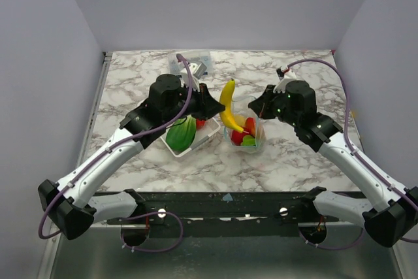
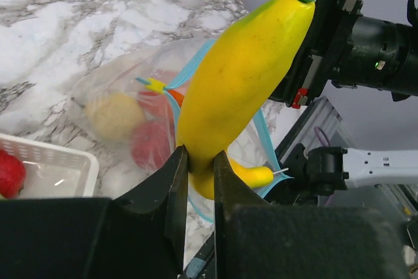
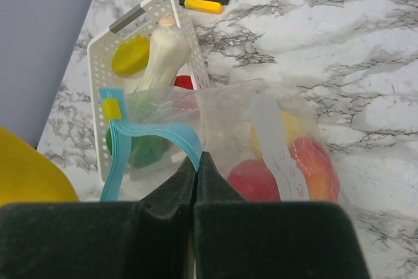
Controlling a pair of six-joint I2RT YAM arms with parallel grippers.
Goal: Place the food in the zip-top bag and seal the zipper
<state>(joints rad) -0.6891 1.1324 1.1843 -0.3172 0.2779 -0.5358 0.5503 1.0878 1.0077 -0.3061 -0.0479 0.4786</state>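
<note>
1. Over the marbled tabletop (image 1: 294,155), my left jaws pinch the lower part of the yellow banana (image 2: 241,83), parted only by its width; it tilts up above the open mouth of the zip-top bag (image 3: 261,135).
2. My right jaws are closed tight on the bag's rim beside the blue zipper (image 3: 157,136).
3. Red and yellow food (image 3: 313,161) lies inside the bag, near the white tray (image 3: 98,63).

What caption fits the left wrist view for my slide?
Left gripper pinching the banana, its lower end at the open mouth of the zip-top bag.
</note>
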